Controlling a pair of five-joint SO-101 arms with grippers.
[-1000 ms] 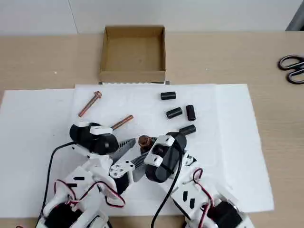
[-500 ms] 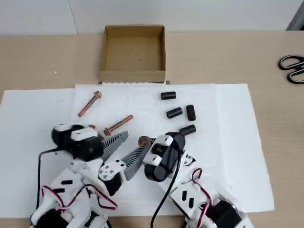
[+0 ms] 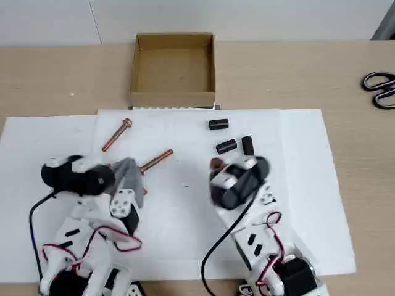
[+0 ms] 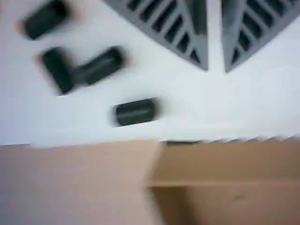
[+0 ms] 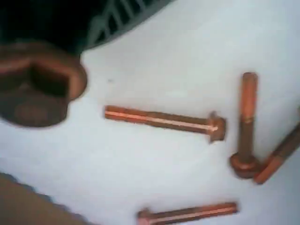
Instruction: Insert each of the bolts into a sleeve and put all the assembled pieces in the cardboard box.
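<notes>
Cardboard box (image 3: 173,98) sits open-topped at the far side of the bench (image 3: 296,74), just its bare brown floor showing inside. Right gripper (image 3: 218,167) is clamped on a copper bolt (image 3: 215,163) with a hex head, right beside the short black sleeves (image 3: 226,146). Left gripper (image 4: 216,69) is only narrowly parted, holding nothing. Loose bolts (image 3: 155,161) lie on the white sheet (image 3: 185,203), left of centre.

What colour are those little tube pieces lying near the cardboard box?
The sleeves are black; the high view shows them best.
</notes>
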